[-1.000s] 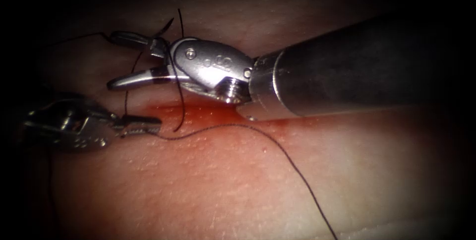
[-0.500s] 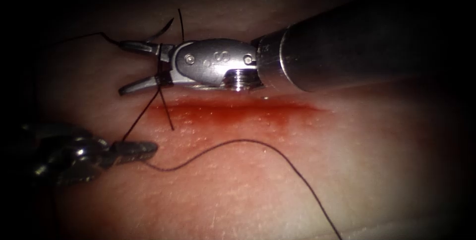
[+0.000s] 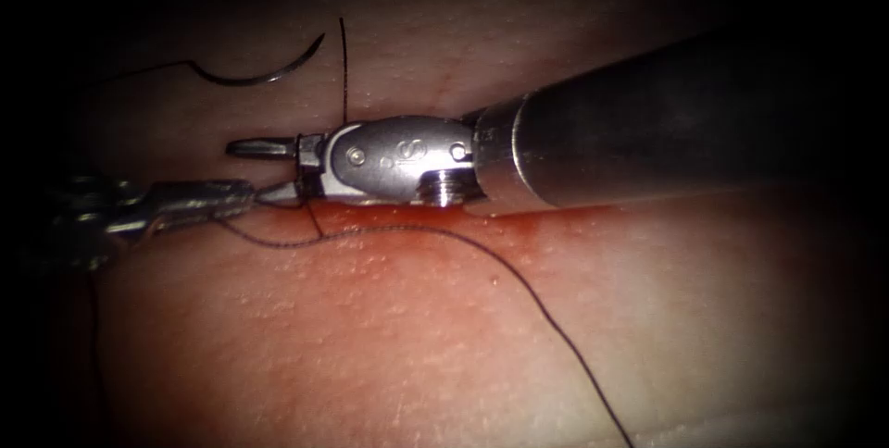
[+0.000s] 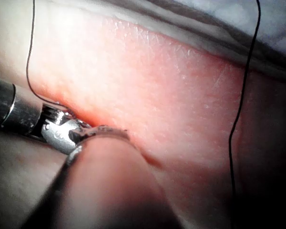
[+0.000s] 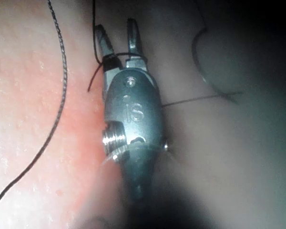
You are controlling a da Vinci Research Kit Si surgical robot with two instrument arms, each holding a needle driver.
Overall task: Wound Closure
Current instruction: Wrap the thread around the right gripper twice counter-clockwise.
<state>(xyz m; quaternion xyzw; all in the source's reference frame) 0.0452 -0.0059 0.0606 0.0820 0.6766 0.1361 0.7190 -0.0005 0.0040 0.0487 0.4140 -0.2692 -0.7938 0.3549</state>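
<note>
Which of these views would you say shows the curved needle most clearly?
The endoscope view: the needle lies free on the tissue, its whole curve visible, held by neither tool. The right wrist view catches it dimly beside the right tool.

Right tool (image 3: 264, 170) lower than half a second ago, jaws now just above the red fluid (image 3: 389, 221) along the cut, narrower apart than a second ago, thread (image 3: 306, 166) looped at their base. Left tool (image 3: 208, 198) has risen from below the cut; its tip now meets the right tool's lower jaw. Needle (image 3: 255, 73) now lies uncovered on the tissue (image 3: 444, 337) toward its far left edge. Thread loop below the cut flattened against it.
</note>
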